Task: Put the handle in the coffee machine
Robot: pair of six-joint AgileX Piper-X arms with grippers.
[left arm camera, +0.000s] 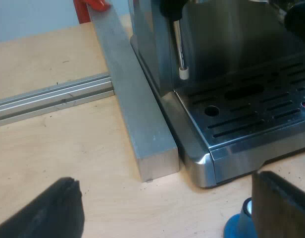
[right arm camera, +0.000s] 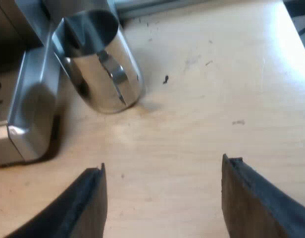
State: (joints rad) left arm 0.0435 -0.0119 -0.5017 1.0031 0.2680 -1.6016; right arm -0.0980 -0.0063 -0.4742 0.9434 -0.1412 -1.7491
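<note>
Left gripper (left arm camera: 163, 177): fingers spread wide, nothing held.
Tamper (left arm camera: 238, 229): 1, blue, just beside one finger.
Espresso machine (left arm camera: 231, 74): 1, drip-tray corner near.
Right gripper (right arm camera: 163, 162): fingers spread, empty, over table (right arm camera: 207, 89).
Steel jug (right arm camera: 100, 64): 1, beside machine corner.

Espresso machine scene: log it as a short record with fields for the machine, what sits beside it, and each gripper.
machine: espresso machine, steam wand hanging over the slotted drip tray
along its side: metal bar lying against the base
by its corner: steel jug, upright on the table
before its front: blue tamper, partly hidden by a gripper finger
left gripper: open, over the table near the bar's end
right gripper: open, over the table short of the jug
</note>
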